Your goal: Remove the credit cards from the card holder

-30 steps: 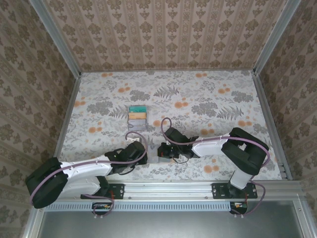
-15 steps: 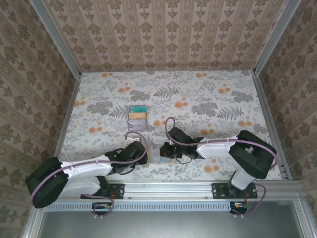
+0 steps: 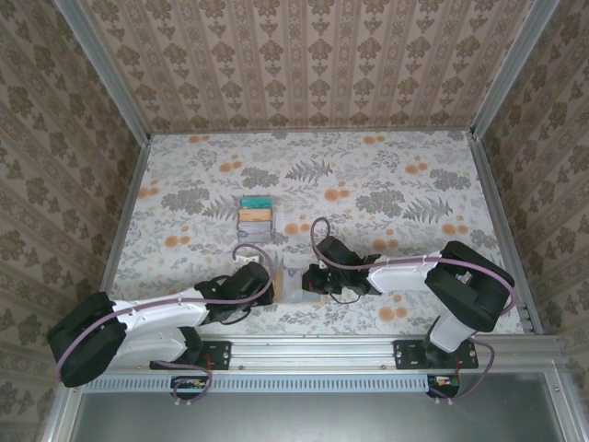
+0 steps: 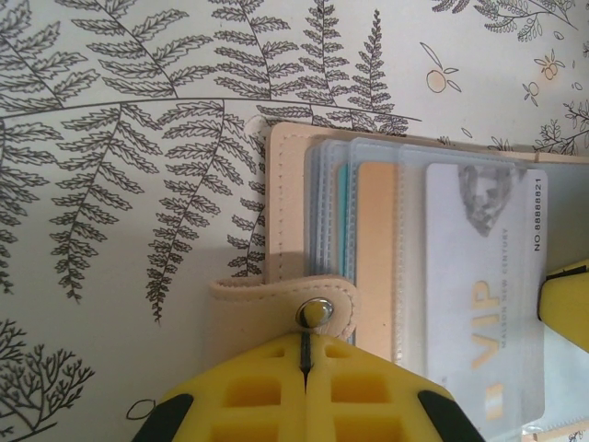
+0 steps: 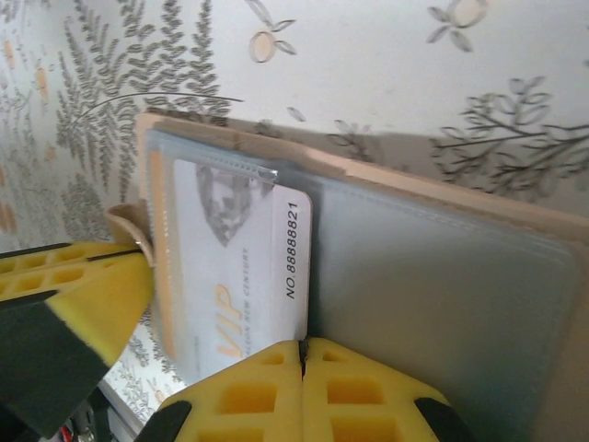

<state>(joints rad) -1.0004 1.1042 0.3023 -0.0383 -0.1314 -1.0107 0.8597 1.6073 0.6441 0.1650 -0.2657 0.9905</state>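
1. Holder (image 4: 276, 203): a bifold, tan outside and grey-blue inside. It lies open on the table between the two grippers' tips. It looks soft and floppy, so it would likely lift or slide unless held down.
2. Left gripper (image 4: 304, 368): the fingers are closed together and pinch the holder's snap tab (image 4: 276, 308) at their tips. The rest of the holder lies just beyond them.
3. Right gripper (image 5: 302, 370): the fingers are closed together at the near edge of the VIP card (image 5: 235, 276). They appear to pinch that edge, but I cannot tell whether they grip the card alone or the sleeve with it.
4. VIP card: pale grey, thin, stiff and glossy, with one corner bare of its sleeve. It is probably light and slippery. It is best taken by the exposed edge and drawn flat along the sleeve.
5. Holder contents: clear sleeves (image 4: 409, 230) with the VIP card foremost. Teal and orange edges show behind it, straight ahead of the left fingertips.
6. Cards (image 3: 255, 219): teal, yellow and grey, already out and overlapped on the table, well ahead of both grippers.
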